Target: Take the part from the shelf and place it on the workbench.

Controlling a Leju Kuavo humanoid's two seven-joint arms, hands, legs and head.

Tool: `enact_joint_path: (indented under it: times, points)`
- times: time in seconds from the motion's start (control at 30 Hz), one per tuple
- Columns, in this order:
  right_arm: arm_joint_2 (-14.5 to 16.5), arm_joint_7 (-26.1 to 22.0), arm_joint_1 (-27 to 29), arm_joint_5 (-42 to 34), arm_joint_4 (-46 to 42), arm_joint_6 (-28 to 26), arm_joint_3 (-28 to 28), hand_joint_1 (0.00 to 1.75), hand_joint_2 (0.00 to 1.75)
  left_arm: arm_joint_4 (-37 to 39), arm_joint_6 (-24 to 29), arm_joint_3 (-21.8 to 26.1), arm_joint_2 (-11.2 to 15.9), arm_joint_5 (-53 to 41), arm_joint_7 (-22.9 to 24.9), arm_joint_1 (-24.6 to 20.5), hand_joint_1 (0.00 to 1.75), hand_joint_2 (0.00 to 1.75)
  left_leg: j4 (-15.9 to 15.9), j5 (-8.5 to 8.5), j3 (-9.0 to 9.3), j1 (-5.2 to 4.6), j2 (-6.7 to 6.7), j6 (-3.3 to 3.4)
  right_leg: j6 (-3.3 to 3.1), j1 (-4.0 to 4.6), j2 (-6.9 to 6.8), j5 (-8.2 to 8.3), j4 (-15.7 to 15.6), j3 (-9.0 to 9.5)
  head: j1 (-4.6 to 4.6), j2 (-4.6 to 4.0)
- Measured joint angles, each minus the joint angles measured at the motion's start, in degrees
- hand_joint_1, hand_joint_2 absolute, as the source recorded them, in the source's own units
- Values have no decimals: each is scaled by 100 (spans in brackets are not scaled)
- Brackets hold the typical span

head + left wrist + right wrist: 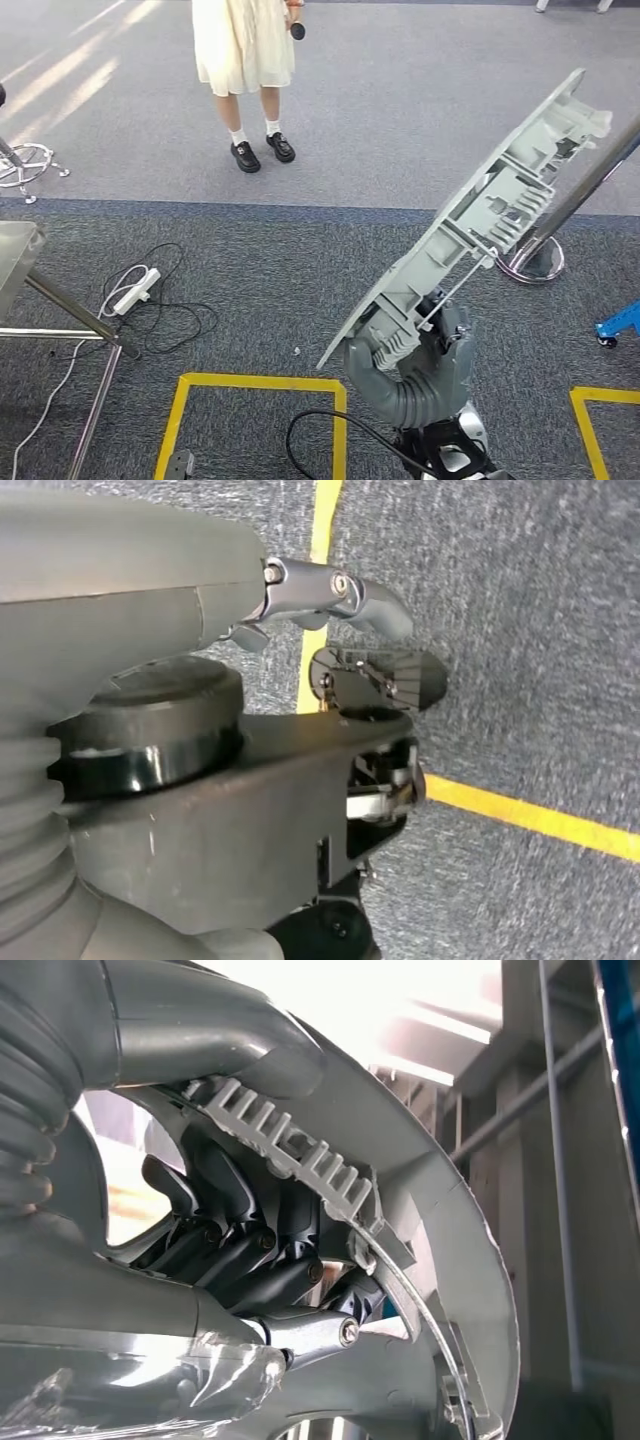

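The part (pixel 483 215) is a long grey plastic panel with ribs and clips on its underside. It is tilted, its far end raised toward the upper right. My right hand (pixel 423 360) grips it from below at its lower end, above the carpet. In the right wrist view, dark fingers (pixel 241 1230) curl over the part's ribbed edge (pixel 302 1150) and the thumb presses from the other side. My left hand (pixel 332 590) hangs over the carpet, holding nothing, its fingers apart.
A person (pixel 241 50) in a cream skirt and black shoes stands ahead. A steel table corner (pixel 19 255) juts in at left, beside a power strip (pixel 136 290) with cables. Yellow floor tape (pixel 256 382), a chrome pole base (pixel 540 260) and a blue frame (pixel 619 322) lie nearby.
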Motion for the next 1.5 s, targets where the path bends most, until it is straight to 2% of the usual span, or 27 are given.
enact_joint_path:
  times: [0.03,0.1,0.17,0.23,0.27,0.3,0.37,0.4,0.47,0.53,0.57,0.63,0.7,0.77,0.83,0.87,0.9,0.97,1.03,1.1,1.17,1.23,1.27,1.33,1.4,1.47,1.5]
  points:
    - [0,1,-3,1,-2,-2,1,175,175,0,1,0,-1,1,-2,8,0,175,-5,4,2,7,-75,37,32,-13,26,-38,24,7,3,0]
    - [-1,1,-6,12,-13,-2,1,175,175,0,5,0,-4,2,-5,7,0,175,-15,26,9,36,-220,112,85,-42,298,-263,363,-124,22,1]
    - [-3,0,-2,26,-20,-2,2,175,175,0,9,0,-9,1,-7,-1,0,175,-16,35,4,50,-364,153,101,-53,612,-624,1129,-492,48,1]
    - [-6,4,9,31,-20,-2,3,175,175,0,8,0,-10,0,-7,1,0,175,-15,38,2,51,-534,160,100,-52,691,-761,1681,-807,55,0]
    - [-7,6,14,31,-20,-2,3,175,175,0,8,0,-10,0,-7,4,0,175,-14,39,6,54,-625,157,93,-55,703,-661,1648,-823,54,0]
    - [-9,8,16,31,-21,-2,3,175,175,0,8,0,-11,0,-7,6,0,175,-12,41,13,59,-717,151,85,-63,728,-466,1390,-727,55,0]
    - [-11,8,16,32,-22,-2,3,175,175,0,8,0,-17,0,-7,4,0,175,0,44,16,66,-887,113,88,-112,971,-65,596,-379,56,0]
    - [-13,7,18,32,-24,-2,4,175,175,0,8,0,-20,0,-7,-1,0,175,12,50,0,68,-961,83,91,-140,1118,38,301,-245,55,1]
    - [-15,10,21,32,-26,-2,4,175,175,0,8,0,-22,0,-7,4,0,175,14,81,-55,84,-1086,7,70,-153,1282,64,89,-159,53,1]
    - [-17,15,19,38,-27,-4,7,175,175,0,8,0,-22,-1,-7,27,0,175,-18,118,-92,119,-1189,-70,-7,-136,1154,91,65,-153,54,0]
    - [-17,16,13,46,-31,-8,10,175,175,0,8,0,-23,-7,-7,35,0,175,12,88,-120,114,-1142,-101,-48,-135,1079,108,43,-143,49,0]
    - [-18,16,6,78,-45,-39,26,175,175,0,12,0,-23,-27,-6,29,0,175,420,-176,-325,84,-837,-135,-106,-138,899,131,-2,-127,3,0]
    - [-21,17,14,109,-55,-85,46,175,175,0,16,0,-19,-48,-1,15,0,175,1166,-537,-675,68,-518,-149,-132,-108,717,126,-7,-127,-39,0]
    - [-26,20,23,124,-55,-109,63,175,175,0,17,0,-11,-63,8,11,0,175,1497,-587,-809,69,-417,-147,-146,-89,540,115,-7,-124,-40,0]
    - [-28,23,23,128,-55,-114,81,175,175,0,18,-1,-3,-75,15,10,0,175,1025,-288,-520,64,-318,-131,-140,-84,387,103,-6,-106,-42,0]
    - [-28,24,23,129,-56,-114,90,175,175,0,19,-1,1,-78,17,2,0,175,645,-140,-297,50,-172,-122,-125,-71,322,91,-4,-94,-44,0]
    - [-30,24,25,130,-60,-116,96,175,175,0,19,-2,3,-81,19,-14,0,175,309,-47,-109,31,-46,-99,-104,-52,261,75,5,-88,-49,1]
    - [-32,26,28,130,-71,-119,101,175,175,0,19,-3,4,-84,20,-46,0,175,-1,-23,40,-5,94,-45,-57,-12,141,48,13,-78,-48,1]
    - [-33,29,25,130,-80,-120,104,175,175,0,19,-4,5,-85,25,-50,0,175,-30,-23,28,-2,-41,26,-5,-14,45,20,8,-58,-44,1]
    - [-35,29,23,130,-92,-121,108,175,175,0,19,-3,7,-85,33,-46,0,175,-50,-5,40,30,-185,94,59,-39,267,-140,218,-122,-21,1]
    - [-39,26,27,133,-101,-124,110,175,175,0,19,-2,7,-85,43,-57,0,175,-57,5,48,52,-322,142,97,-55,597,-483,881,-416,19,0]
    - [-46,30,43,134,-101,-127,113,175,175,0,19,-2,6,-85,56,-60,0,175,-57,5,50,53,-476,159,106,-55,683,-733,1581,-779,33,0]
    - [-49,32,52,133,-101,-128,114,175,175,0,19,-2,7,-85,60,-54,0,175,-56,5,55,54,-562,159,105,-57,691,-706,1686,-855,34,0]
    - [-53,33,62,132,-101,-132,114,175,175,0,19,-2,6,-86,61,-44,0,175,-53,4,77,64,-743,149,93,-75,746,-339,1214,-671,34,0]
    - [-56,31,64,132,-102,-140,115,175,175,0,19,-2,7,-86,61,-46,0,175,-36,0,82,72,-911,107,91,-130,1012,13,420,-310,38,0]
    - [-58,27,73,119,-104,-159,116,175,175,0,19,-2,7,-78,60,-44,0,175,-28,23,34,82,-1043,32,71,-155,1207,84,70,-151,37,0]
    - [-58,26,77,109,-104,-171,117,175,175,0,20,-2,7,-68,59,-35,0,175,-29,42,5,89,-1107,-7,45,-146,1188,77,46,-139,34,0]
